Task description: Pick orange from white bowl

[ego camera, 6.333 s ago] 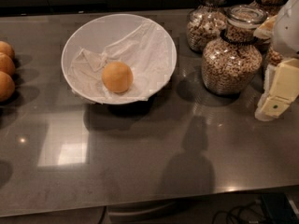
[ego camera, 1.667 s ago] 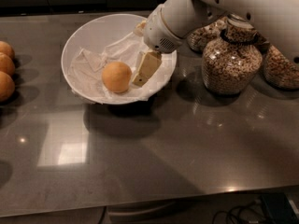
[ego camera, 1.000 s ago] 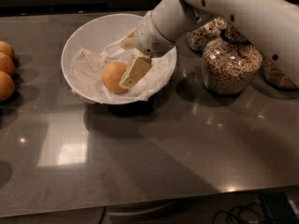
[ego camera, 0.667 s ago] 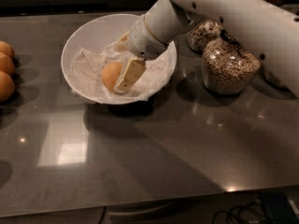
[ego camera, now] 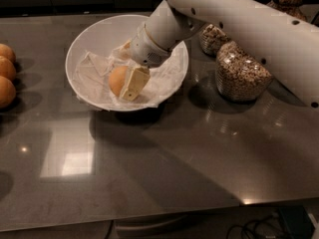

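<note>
Well to the left of the hand, at the edge of the desk (ego camera: pixel 149 173), three other round fruits (ego camera: pixel 7 67) lie in a row, and they are not part of our task. Nearer, the white bowl (ego camera: pixel 84 34) surrounds the hand, with the thin paper sheet (ego camera: pixel 92 76) spread under it. The orange (ego camera: pixel 116 78) rests on this paper in the middle of the bowl, touching the hand on its left side. The hand (ego camera: pixel 130 85) has come down and moved leftward in the last second, from just beside the fruit to directly against it. It has not yet closed on the orange. The white arm (ego camera: pixel 224 9) rises to the right, and behind it stand the glass jars (ego camera: pixel 241 73). We judge the reach finished, and the grasp and lift remain.
</note>
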{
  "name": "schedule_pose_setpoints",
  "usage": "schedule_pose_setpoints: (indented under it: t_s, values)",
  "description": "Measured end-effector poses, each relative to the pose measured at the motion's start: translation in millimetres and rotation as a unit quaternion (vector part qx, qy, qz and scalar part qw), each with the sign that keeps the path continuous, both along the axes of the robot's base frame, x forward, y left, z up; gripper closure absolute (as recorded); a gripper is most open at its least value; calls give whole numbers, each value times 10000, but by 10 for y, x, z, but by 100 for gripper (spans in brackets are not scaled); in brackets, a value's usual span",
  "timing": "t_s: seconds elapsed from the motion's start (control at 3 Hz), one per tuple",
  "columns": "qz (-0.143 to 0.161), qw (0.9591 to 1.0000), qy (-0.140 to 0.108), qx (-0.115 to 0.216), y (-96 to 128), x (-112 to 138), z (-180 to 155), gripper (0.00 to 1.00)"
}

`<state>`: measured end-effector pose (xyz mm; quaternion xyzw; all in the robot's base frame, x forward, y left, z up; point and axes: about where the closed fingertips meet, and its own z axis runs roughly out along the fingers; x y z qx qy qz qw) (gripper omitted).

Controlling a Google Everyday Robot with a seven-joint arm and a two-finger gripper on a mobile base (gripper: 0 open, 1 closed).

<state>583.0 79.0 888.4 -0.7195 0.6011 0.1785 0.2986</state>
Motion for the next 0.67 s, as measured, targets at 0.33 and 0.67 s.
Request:
schedule_pose_setpoints:
  t_s: [0.33,0.67]
  values:
    - [-113,9997,-172,-156,-65,123,-40,17]
    - [-282,9984,-392,-292,-200,254,-29,16]
